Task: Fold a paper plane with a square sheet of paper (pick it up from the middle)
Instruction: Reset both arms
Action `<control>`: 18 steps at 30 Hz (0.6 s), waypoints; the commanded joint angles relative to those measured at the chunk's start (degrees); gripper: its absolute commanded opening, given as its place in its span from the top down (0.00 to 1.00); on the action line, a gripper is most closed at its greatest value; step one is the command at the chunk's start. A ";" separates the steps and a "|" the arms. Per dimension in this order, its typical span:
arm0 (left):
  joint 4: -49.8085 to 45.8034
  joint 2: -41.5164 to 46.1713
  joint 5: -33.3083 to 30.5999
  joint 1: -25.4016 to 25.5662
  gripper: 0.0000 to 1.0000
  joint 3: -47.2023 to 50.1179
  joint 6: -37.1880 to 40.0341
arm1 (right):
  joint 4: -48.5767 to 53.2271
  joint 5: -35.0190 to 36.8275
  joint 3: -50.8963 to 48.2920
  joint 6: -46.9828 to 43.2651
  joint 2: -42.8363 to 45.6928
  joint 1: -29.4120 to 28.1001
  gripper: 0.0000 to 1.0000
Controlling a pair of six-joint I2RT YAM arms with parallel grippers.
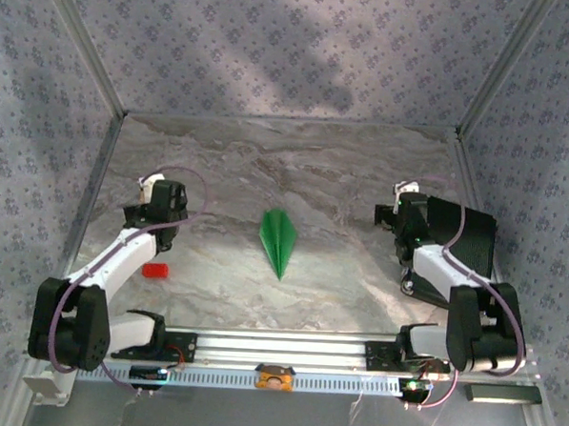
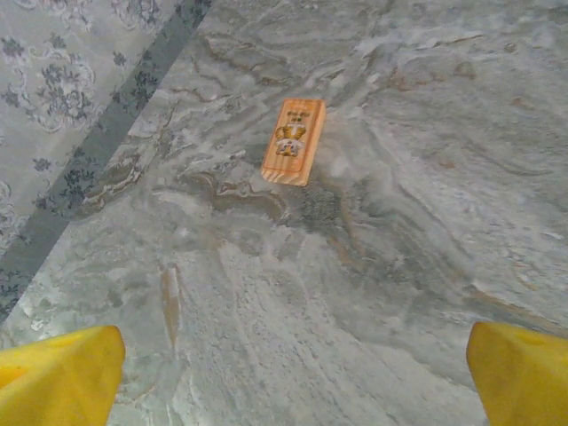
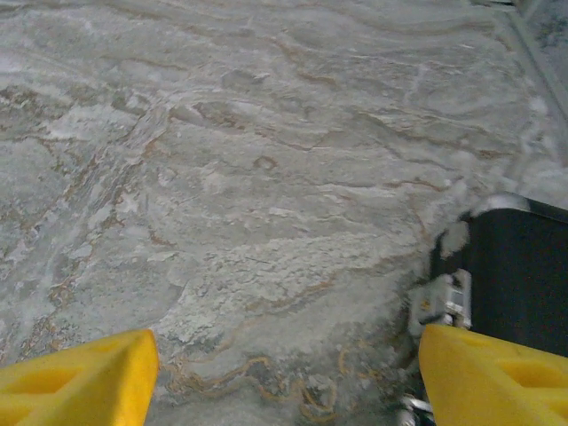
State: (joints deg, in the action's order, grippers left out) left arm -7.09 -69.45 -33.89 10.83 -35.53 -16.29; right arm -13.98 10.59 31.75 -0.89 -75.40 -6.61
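On my left, the left pincer [image 1: 156,199] hung over the counter [image 1: 214,286] with its yellow fingers [image 2: 58,377] spread wide and nothing between them. The small red block [image 1: 155,270] lay flat on the marble close beside that arm's forearm, apart from the fingers. My worry there was a low sweep toward the middle. It could have knocked the block along the counter, and a sliding block could have pushed into the paper.

In the middle lay the paper plane [image 1: 278,239], a slim green dart with its tip pointing toward the arm bases. It was well apart from both pincers and touched by neither. By my reading the folding was done. The paper looked light and springy, so I judged the creases might relax and the wings lift. A quick arm move close by, or a brushing cable, could also have turned it or slid it.

On my right, the right pincer [image 1: 406,205] was likewise open and empty, its fingers [image 3: 75,382] parted over bare marble. A black case [image 3: 515,266] sat just beside one of them. Any sideways swing on that side risked clipping the case and jolting the arm.
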 commanded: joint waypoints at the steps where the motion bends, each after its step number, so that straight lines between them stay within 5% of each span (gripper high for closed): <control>1: 17.02 -2.14 3.21 -1.44 0.00 3.53 6.98 | -8.51 -4.63 -0.13 -6.73 -1.27 0.11 0.22; 10: 33.68 -10.35 10.68 -1.84 0.00 6.76 13.46 | -29.36 -12.84 -12.05 -9.63 -3.61 2.94 0.21; 15: 41.54 -9.80 13.15 -2.96 0.00 10.06 17.35 | -28.86 -13.73 -11.71 -10.21 -3.86 2.82 0.20; 18: 46.61 -11.39 16.41 -4.87 0.00 10.96 17.22 | -27.63 -13.05 -10.71 -9.46 -4.40 3.17 0.10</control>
State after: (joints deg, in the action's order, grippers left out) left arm 30.24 -80.03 -21.41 7.55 -25.43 -1.02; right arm -39.72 -1.58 19.77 -10.07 -78.98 -3.95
